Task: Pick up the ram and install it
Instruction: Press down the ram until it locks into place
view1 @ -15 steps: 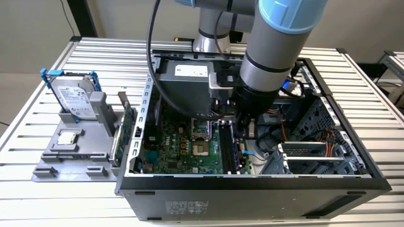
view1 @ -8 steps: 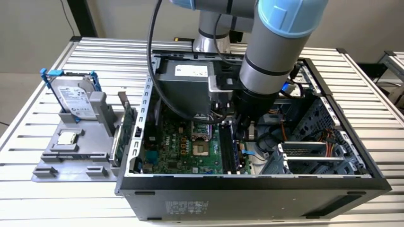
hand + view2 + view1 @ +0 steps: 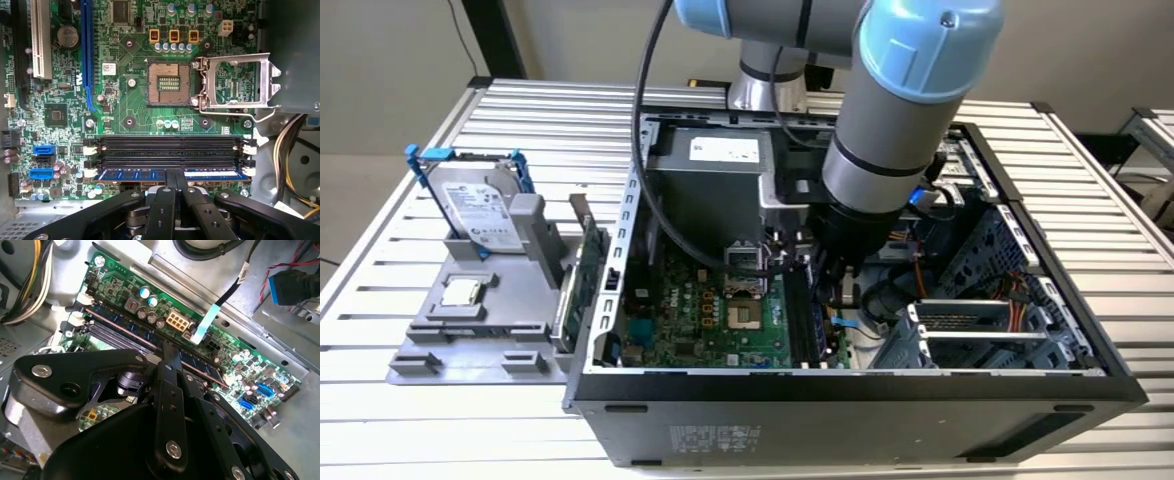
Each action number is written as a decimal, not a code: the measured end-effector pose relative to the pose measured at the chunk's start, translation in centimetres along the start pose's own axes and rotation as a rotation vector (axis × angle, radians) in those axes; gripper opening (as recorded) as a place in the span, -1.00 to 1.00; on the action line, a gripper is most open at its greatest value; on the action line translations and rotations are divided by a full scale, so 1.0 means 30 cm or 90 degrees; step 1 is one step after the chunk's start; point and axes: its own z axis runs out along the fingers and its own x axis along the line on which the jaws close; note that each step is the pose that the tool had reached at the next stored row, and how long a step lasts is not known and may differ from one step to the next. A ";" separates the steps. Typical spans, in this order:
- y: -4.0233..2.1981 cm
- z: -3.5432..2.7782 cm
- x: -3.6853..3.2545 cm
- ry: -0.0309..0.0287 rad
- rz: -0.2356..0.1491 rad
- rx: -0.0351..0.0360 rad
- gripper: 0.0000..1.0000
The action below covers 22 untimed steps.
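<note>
Ram [image 3: 170, 175] under closed fingers [image 3: 169, 181]

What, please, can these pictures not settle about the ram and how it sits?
- Ram middle, both wrist views: covered by the hand, so the contact cannot be checked.
- Seating depth in its slot: not clear from the first wrist view.
- Ram in the exterior view: partly hidden behind the arm inside the case.
</note>
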 end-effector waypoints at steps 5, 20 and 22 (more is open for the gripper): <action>0.000 0.028 0.003 0.0010 0.000 -0.0002 -1.00; 0.003 -0.145 -0.002 -0.0002 0.000 -0.0017 -1.00; 0.004 -0.175 -0.003 -0.0002 0.000 -0.0017 -1.00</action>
